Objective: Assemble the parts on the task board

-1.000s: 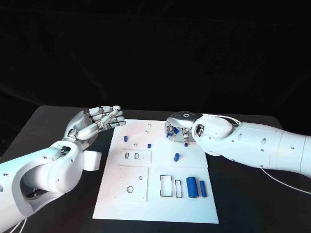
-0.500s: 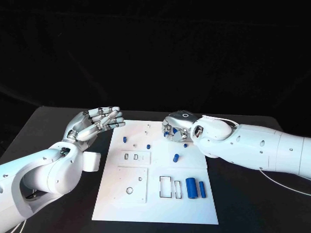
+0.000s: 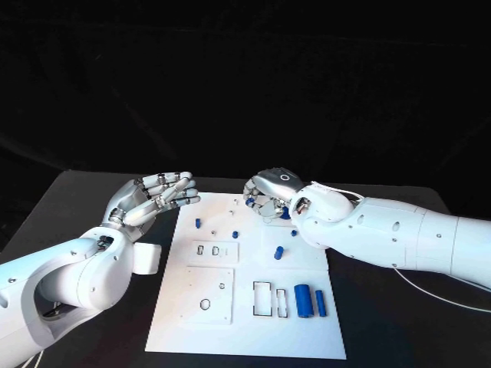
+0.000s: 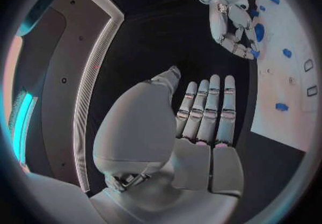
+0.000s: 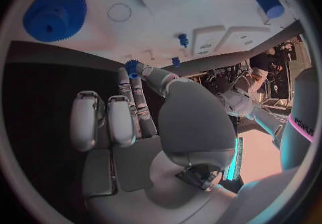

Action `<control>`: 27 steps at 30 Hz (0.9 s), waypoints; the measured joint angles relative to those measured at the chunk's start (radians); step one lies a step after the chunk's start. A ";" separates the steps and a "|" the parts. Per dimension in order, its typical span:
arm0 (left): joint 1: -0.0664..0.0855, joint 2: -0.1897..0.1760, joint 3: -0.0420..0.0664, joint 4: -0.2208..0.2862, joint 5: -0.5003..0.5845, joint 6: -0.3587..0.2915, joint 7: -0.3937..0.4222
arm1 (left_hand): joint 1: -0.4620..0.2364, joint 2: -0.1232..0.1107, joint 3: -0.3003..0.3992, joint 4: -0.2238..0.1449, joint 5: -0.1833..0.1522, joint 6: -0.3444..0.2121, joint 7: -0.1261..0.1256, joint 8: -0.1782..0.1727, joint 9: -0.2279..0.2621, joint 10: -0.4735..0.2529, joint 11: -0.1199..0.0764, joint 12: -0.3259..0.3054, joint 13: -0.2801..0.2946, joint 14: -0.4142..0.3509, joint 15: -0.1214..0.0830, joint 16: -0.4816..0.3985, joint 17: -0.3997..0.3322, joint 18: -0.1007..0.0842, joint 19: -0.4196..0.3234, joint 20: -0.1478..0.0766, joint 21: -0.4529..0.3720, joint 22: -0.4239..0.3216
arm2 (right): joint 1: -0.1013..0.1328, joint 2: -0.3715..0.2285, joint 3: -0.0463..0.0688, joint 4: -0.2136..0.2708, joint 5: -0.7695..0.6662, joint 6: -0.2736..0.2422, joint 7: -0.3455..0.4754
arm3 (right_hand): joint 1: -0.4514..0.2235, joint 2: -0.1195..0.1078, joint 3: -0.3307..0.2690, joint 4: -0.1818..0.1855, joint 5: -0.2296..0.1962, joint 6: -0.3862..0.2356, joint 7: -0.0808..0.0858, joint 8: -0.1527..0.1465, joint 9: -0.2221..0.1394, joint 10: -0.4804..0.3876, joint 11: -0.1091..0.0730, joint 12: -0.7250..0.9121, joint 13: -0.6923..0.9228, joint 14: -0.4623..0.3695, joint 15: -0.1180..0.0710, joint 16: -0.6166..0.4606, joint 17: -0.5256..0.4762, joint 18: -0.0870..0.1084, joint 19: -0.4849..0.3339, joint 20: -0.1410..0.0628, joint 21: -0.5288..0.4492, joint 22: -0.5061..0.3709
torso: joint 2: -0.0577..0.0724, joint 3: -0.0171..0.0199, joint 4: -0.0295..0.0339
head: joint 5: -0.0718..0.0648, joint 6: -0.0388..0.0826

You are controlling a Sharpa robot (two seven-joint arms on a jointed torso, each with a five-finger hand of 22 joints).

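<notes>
My right hand (image 3: 270, 198) pinches a small blue part (image 5: 131, 66) over the board (image 3: 312, 322) to fit it, while my left hand (image 3: 152, 198) waits beside, fingers apart, holding nothing.

Glossy white arms (image 3: 423, 238), silver robot hand (image 3: 155, 196)

A black bench (image 3: 57, 199) is seen, on which a white task board (image 3: 245, 337) is laid flat at the middle. A small white block (image 3: 146, 257) is fixed to the left arm's wrist, just beside the board's left edge
</notes>
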 measured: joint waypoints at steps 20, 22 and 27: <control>0.000 0.014 0.000 -0.007 0.000 0.004 -0.003 | 0.000 0.000 0.000 0.000 0.000 0.000 0.000 0.000 0.000 0.000 0.000 0.000 0.000 0.000 0.000 0.000 0.000 0.000 0.000 0.000 0.000 0.000 | -0.006 0.097 0.000 -0.132 0.073 -0.007 0.014 | 0.000 0.000 0.003 -0.003 0.000 -0.011 0.003 0.000 0.009 0.000 0.000 -0.008 0.000 0.000 0.000 0.000 -0.007 0.000 0.000 0.000 0.000 -0.004 | 0.004 -0.0016 0.0029 | 0.000 -0.001; 0.000 0.015 0.000 -0.007 0.000 0.004 -0.003 | 0.000 0.000 0.000 0.000 0.000 0.000 0.000 0.000 0.000 0.000 0.000 0.000 0.000 0.000 0.000 0.000 0.000 0.000 0.000 0.000 0.000 0.000 | -0.007 0.105 0.000 -0.140 0.076 -0.005 0.015 | 0.000 0.000 0.002 -0.003 -0.002 -0.011 0.003 0.000 0.008 0.000 0.000 -0.009 0.000 0.000 0.000 0.000 -0.009 0.000 0.000 0.000 0.000 -0.005 | 0.005 -0.0016 0.0035 | 0.001 -0.002; 0.000 0.017 0.000 -0.008 0.000 0.005 -0.004 | 0.000 0.000 0.000 0.000 0.000 0.000 0.000 0.000 0.000 0.000 0.000 0.000 0.000 0.000 0.000 0.000 0.000 0.000 0.000 0.000 0.000 0.000 | -0.012 0.115 0.000 -0.149 0.080 -0.003 0.016 | 0.000 0.000 0.002 -0.003 -0.002 -0.011 0.003 0.000 0.008 0.000 0.000 -0.012 0.000 0.000 0.000 0.000 -0.009 0.000 0.000 0.000 0.000 -0.005 | 0.005 -0.0021 0.0047 | 0.000 -0.003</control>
